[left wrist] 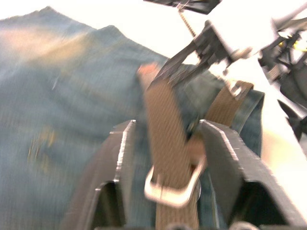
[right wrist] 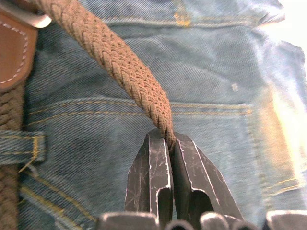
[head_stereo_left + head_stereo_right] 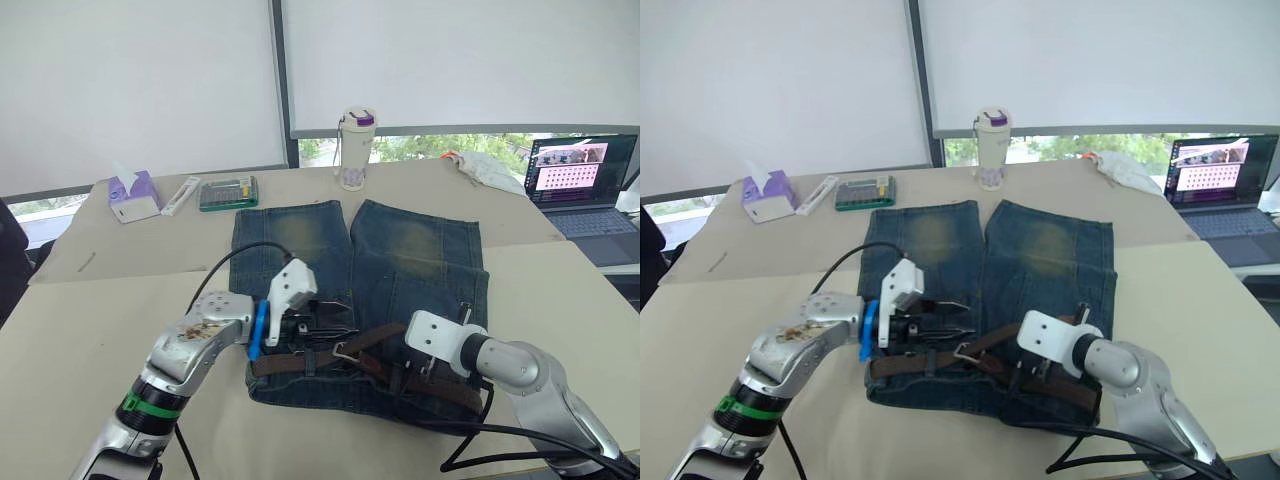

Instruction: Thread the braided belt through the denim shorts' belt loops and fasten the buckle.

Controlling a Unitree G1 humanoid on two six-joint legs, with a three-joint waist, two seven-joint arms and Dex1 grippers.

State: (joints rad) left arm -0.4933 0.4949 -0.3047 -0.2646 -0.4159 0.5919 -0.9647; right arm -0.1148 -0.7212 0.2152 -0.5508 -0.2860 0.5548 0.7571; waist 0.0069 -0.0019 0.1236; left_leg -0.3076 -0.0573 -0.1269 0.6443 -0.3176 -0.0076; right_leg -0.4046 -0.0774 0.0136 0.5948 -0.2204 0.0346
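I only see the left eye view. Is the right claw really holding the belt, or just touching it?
Observer: Holding. In the right wrist view the right gripper is shut on the belt, pinching the strap.
Operator: What's between the left claw's fingers?
Observer: In the left wrist view the left gripper is open, and the silver buckle sits between its fingers.
Operator: Is the belt in any loop?
Observer: Yes. The right wrist view shows it passing under one belt loop on the shorts.
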